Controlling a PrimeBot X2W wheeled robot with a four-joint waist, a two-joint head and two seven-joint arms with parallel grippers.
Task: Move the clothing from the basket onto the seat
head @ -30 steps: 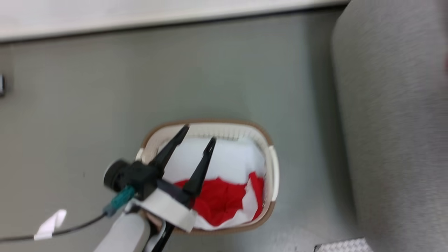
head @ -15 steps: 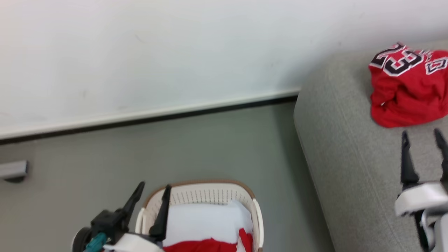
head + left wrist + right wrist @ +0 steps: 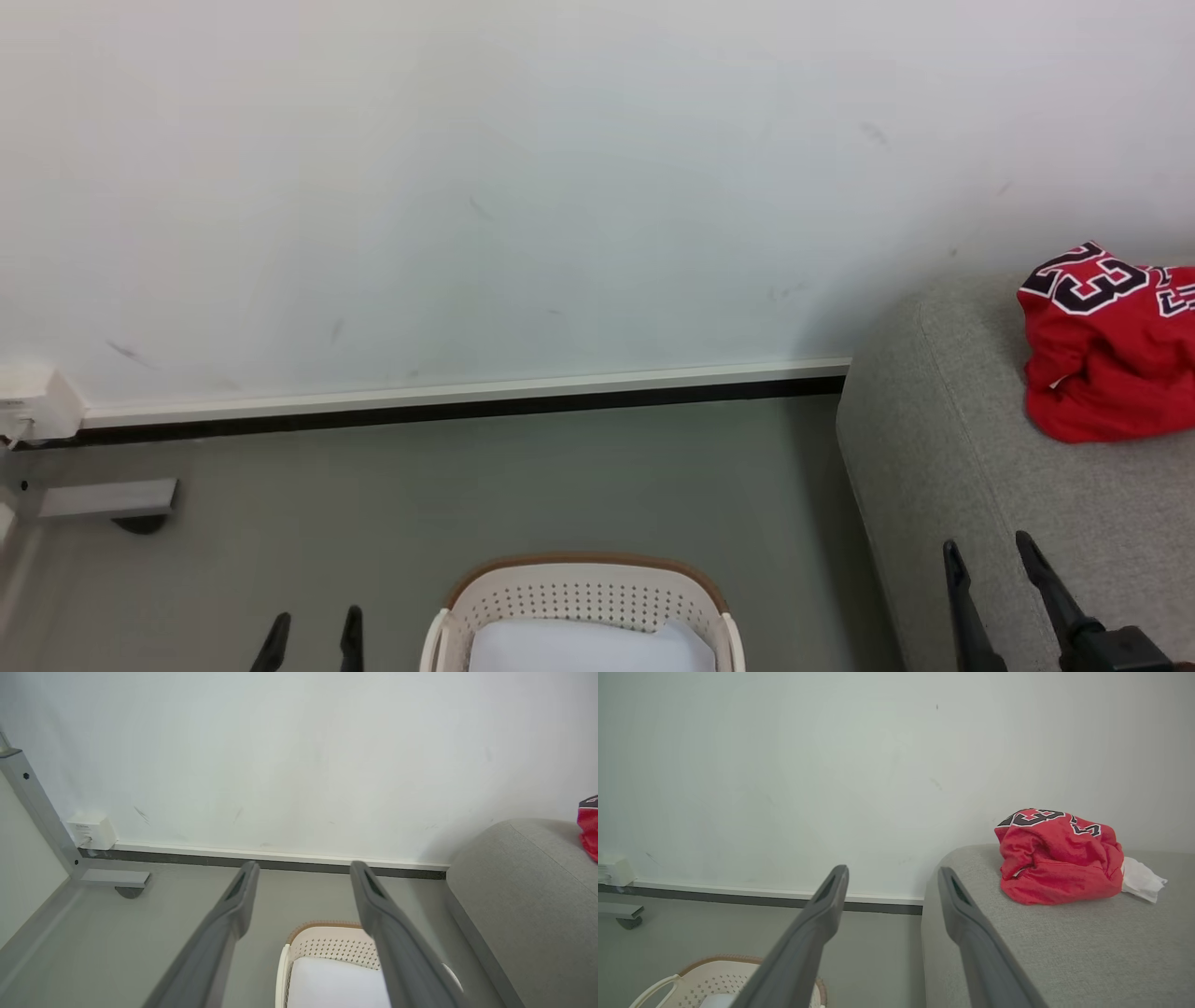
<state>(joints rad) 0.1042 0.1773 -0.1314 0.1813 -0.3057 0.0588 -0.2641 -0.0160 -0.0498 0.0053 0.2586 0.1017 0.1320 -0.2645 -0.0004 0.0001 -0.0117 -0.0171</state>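
We saw a crumpled red "23" basketball garment [image 3: 1111,364] on the light-grey fabric sofa [image 3: 971,485], a small white cloth [image 3: 1141,882] touching it. The oval cream perforated plastic basket [image 3: 579,597] stood on the floor beside the sofa, white fabric [image 3: 579,649] inside.

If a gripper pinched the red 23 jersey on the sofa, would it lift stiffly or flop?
Likely floppy: the red jersey sits crumpled in soft folds on the sofa. Probably light, being thin cloth. The white cloth tucked against it might drag along.
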